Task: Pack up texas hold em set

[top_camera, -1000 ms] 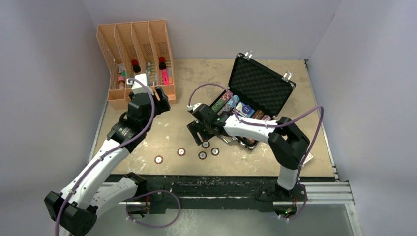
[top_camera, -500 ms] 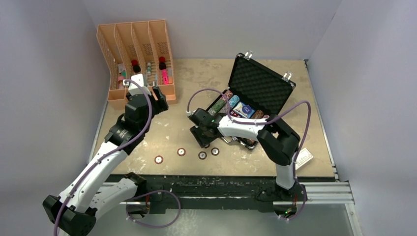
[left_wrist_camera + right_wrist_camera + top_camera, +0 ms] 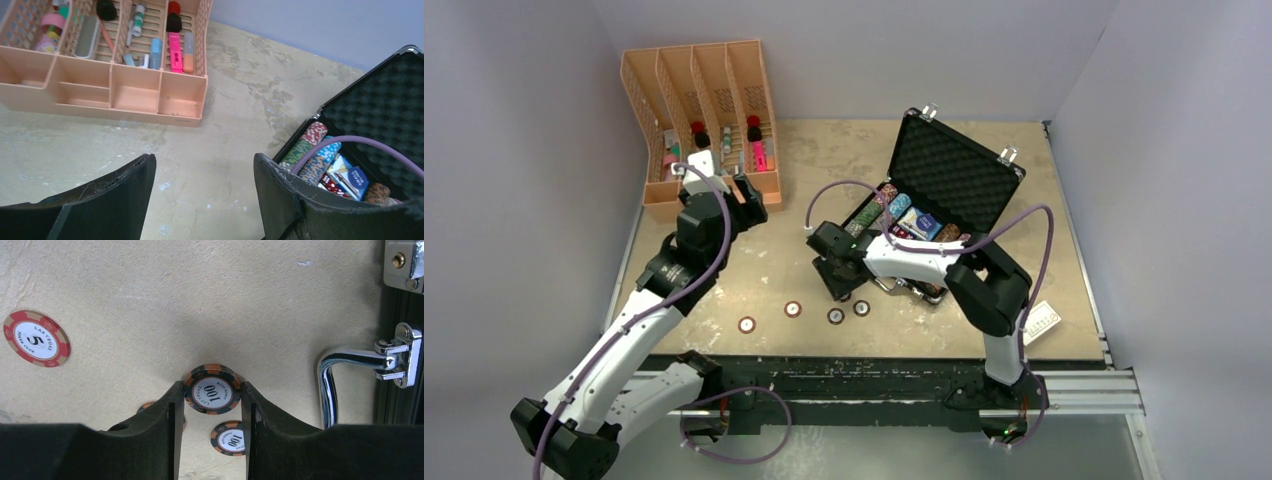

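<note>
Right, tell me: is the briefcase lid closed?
No, the briefcase lid stands open, with its black foam lining and the chip rows inside in plain view.

100 chip (image 3: 212,395) between jaws (both touching)

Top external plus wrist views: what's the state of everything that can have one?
briefcase: open, lid up, chip rows inside.
right gripper: closed on the 100 chip, gripping its edges.
left gripper: open, empty, in front of the orange rack.
loose chips: four lying flat on the table, not yet packed.
</note>
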Robot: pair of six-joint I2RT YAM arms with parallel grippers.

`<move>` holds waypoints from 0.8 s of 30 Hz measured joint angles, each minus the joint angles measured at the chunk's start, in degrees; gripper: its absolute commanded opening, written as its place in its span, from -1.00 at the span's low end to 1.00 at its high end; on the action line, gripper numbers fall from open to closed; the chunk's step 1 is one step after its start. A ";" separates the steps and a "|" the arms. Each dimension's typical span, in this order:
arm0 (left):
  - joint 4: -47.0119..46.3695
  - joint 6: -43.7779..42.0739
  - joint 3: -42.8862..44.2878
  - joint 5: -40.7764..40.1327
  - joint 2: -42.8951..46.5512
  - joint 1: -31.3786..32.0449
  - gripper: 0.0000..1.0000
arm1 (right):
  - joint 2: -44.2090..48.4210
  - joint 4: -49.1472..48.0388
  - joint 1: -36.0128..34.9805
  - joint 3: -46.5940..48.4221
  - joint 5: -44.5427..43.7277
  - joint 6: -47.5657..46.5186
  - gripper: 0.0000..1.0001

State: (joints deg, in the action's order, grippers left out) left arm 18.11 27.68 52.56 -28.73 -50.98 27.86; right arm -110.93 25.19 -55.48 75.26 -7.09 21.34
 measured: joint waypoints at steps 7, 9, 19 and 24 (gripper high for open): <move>-2.75 4.37 -5.29 7.63 -1.07 -0.02 0.50 | 5.81 -2.51 0.72 0.00 -1.14 3.15 -0.32; -3.41 5.16 -6.45 10.01 -1.86 -0.02 0.50 | 9.22 -4.42 1.31 0.02 -1.44 4.68 -0.31; -7.87 7.69 -8.68 16.68 -2.34 -0.02 0.41 | 19.39 -17.73 5.79 0.22 -2.43 19.50 -0.28; -10.75 7.69 -9.70 20.70 -1.60 -0.02 0.32 | 19.58 -21.81 7.08 0.22 0.59 25.68 -0.28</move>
State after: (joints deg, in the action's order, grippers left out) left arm 7.35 35.38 42.85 -8.03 -52.58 27.83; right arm -91.35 3.38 -48.40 75.48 -6.50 47.03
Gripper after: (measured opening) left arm 0.688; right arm 0.428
